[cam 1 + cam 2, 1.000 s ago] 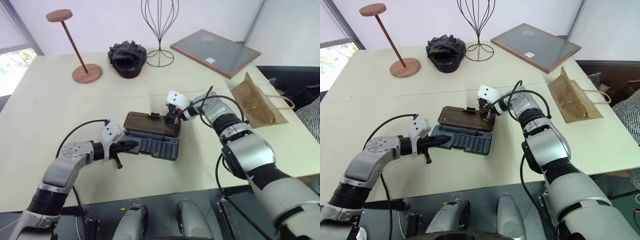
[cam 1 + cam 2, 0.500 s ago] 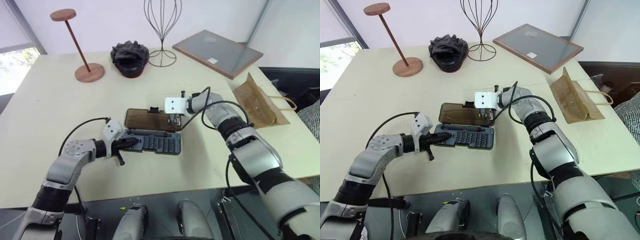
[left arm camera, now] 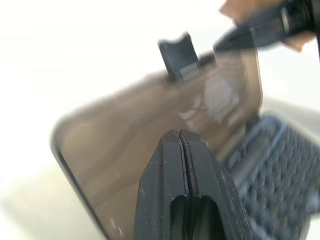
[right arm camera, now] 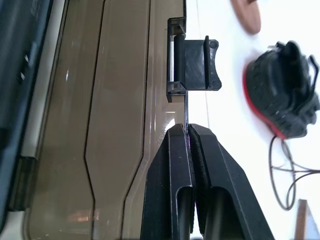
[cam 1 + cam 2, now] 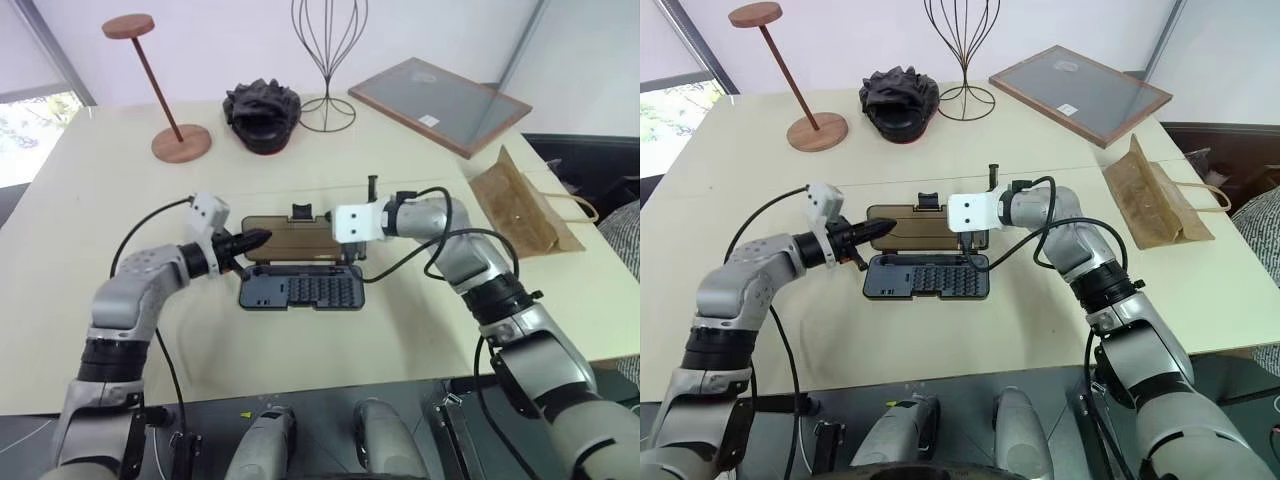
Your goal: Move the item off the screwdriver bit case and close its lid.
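The screwdriver bit case (image 5: 300, 291) lies open mid-table, rows of bits showing. Its smoky brown lid (image 5: 295, 240) stands raised off the table behind the base, black latch tab (image 5: 300, 212) uppermost. My left gripper (image 5: 260, 239) is shut, its tip against the lid's left end. My right gripper (image 4: 186, 129) is shut too, fingertips meeting at the lid's upper rim beside the latch tab (image 4: 192, 62); whether the rim is pinched I cannot tell. The item, a brown paper bag (image 5: 515, 205), lies at the table's right side, well clear of the case.
Along the far side stand a wooden disc-topped stand (image 5: 181, 142), a lumpy black object (image 5: 260, 115), a wire stand (image 5: 328, 60) and a wood-framed grey panel (image 5: 440, 92). The table's near edge runs well below the case.
The lid has swung up from flat on the table to standing. My left gripper rose from the case base to the lid's left end. My right gripper lifted and rolled with the lid.
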You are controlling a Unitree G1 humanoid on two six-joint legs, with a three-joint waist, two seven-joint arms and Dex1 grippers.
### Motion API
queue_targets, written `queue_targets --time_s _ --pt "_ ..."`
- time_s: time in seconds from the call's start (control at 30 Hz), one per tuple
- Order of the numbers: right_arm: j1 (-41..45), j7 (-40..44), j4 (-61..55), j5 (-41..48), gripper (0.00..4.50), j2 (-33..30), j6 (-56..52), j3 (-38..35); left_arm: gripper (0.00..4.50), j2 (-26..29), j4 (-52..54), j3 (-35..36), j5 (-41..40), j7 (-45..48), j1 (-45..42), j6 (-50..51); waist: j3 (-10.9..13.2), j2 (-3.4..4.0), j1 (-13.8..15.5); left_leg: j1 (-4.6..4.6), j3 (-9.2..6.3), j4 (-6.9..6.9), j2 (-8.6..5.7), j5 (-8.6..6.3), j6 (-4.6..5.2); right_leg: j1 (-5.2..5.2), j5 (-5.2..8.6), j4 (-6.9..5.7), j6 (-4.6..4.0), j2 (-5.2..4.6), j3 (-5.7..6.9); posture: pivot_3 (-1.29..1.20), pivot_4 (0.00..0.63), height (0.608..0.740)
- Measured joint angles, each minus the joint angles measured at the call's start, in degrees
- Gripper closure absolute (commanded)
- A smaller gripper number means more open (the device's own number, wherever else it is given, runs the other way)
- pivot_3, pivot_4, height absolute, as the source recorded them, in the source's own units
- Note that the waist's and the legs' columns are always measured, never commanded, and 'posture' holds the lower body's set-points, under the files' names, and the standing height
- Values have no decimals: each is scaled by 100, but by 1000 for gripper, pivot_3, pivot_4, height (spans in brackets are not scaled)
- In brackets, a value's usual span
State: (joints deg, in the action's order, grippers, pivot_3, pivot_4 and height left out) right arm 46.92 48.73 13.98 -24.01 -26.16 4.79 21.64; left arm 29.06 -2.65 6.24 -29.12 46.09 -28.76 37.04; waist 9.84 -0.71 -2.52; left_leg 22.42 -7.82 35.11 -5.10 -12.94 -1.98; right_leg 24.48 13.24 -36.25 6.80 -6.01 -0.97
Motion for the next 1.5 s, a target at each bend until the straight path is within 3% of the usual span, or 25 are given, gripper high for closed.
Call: queue_targets --time_s 0.23,0.4,0.73,1.17,1.2,1.27,1.47,1.5 --pt "-62 -119 -146 -50 4462 6 -86 47 4500 -39 -699 970 -768 -339 -1105 399 2 -3 -5 0 1 1 0 0 -1 0 0 1 0 0 0 0 150 740" --pt "-116 -166 -206 -57 4462 0 -119 50 4500 30 -1542 1160 -612 -612 -1244 151 2 -3 -2 0 1 1 -1 1 -1 0 0 1 0 0 0 0 150 740" --pt "-136 -94 -635 -48 4462 -11 -348 50 4500 -99 -3002 550 370 -316 -1018 -888 4 -8 12 3 2 2 -2 0 -2 1 -1 1 1 1 1 0 150 740" --pt "-364 29 -994 -38 4462 -45 -674 52 4500 -267 -2755 -210 723 520 -784 -963 4 -8 9 3 3 2 -2 0 -2 2 -1 1 1 2 1 0 150 740" --pt "-364 39 -995 -37 3875 -45 -690 53 4500 -267 -2752 -221 726 555 -777 -941 4 -8 11 3 3 3 -2 0 -2 2 -1 0 1 2 0 0 150 740" --pt "-364 47 -998 -30 3177 -41 -695 53 4500 -267 -2749 -230 728 592 -775 -915 4 -8 13 3 3 3 -2 0 -2 1 -1 0 1 1 1 0 150 740" --pt "-356 108 -998 -7 22 -56 -733 54 4500 -262 -2629 -230 739 628 -740 -899 4 -8 13 3 3 4 -2 0 -2 1 -1 1 1 1 1 0 150 740" --pt "-336 227 -1003 14 22 -116 -834 56 4500 -262 -2629 -234 742 633 -738 -902 4 -8 13 3 3 4 -2 0 -2 1 -1 1 1 1 1 0 150 740"
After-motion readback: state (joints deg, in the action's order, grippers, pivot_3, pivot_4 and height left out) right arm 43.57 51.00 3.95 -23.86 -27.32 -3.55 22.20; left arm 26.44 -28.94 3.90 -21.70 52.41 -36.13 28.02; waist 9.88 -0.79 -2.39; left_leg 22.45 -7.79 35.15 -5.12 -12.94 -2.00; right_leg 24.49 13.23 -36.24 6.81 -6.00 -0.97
